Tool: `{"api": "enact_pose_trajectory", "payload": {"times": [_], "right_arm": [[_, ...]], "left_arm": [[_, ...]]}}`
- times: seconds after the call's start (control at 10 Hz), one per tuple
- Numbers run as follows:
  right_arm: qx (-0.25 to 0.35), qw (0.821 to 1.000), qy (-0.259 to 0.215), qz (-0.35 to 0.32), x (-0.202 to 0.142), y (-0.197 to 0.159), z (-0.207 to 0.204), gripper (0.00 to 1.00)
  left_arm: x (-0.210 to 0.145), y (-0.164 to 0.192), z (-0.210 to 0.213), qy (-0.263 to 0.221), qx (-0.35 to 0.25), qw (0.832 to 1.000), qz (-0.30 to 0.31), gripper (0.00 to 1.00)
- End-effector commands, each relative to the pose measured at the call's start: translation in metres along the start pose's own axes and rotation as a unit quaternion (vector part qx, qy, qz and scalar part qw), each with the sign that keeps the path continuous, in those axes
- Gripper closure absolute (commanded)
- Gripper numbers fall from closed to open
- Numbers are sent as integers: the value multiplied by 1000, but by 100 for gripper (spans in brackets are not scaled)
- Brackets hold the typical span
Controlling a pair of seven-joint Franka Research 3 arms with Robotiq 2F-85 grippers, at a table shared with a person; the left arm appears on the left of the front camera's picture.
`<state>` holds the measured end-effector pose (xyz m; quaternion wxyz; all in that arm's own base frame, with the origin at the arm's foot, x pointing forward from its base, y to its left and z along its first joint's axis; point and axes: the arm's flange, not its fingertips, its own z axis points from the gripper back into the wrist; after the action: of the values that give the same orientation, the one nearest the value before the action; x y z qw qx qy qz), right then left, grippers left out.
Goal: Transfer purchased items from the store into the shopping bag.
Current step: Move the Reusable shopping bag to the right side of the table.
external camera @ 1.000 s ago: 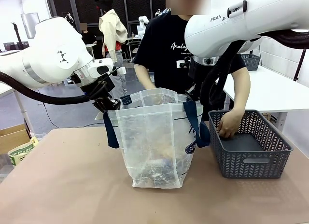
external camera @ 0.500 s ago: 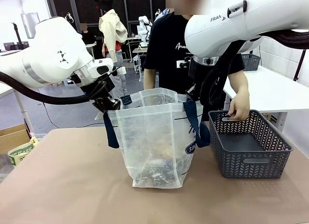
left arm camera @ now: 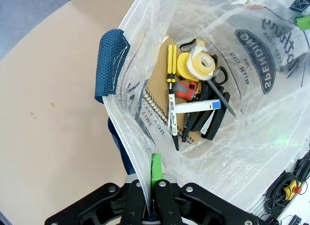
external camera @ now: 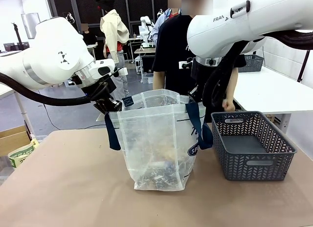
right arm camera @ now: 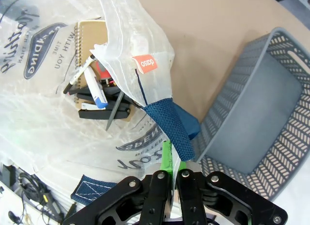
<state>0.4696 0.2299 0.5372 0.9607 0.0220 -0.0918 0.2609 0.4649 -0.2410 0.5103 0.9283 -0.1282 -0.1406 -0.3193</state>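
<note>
I have the bag (external camera: 156, 139) standing in the middle of the table (external camera: 63, 192), its mouth spread between my two arms. The left gripper (left arm camera: 151, 170) is closed narrow on the thin plastic of the near rim, and the right gripper (right arm camera: 170, 159) is pinched shut on the opposite rim, just beside a blue strap (right arm camera: 170, 125). Looking down through either wrist camera, I see the items (left arm camera: 193, 96) lying in a heap on the bag's floor: a spiral notebook, a yellow and black screwdriver, tape rolls, scissors, markers. The basket (external camera: 254, 164) just right of the bag looks bare inside, and the person's hand (external camera: 228, 105) hangs above its far rim, holding nothing that I can make out. So I judge the loading is done or nearly so, and my part is holding the mouth open. The next move calls for a check that nothing more is coming. Then I would open both jaws gently, so the limp plastic drops without tipping the bag.
</note>
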Motion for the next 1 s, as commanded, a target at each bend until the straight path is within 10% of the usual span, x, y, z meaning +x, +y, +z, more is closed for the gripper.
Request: {"api": "enact_pose_trajectory", "payload": {"times": [0.0,0.9], "right_arm": [[-1,1000,0,1,0,-1,0,100],[-1,1000,0,1,0,-1,0,100]], "left_arm": [[-1,1,0,-1,1,1000,4,100],[-1,1,0,-1,1,1000,4,100]]}}
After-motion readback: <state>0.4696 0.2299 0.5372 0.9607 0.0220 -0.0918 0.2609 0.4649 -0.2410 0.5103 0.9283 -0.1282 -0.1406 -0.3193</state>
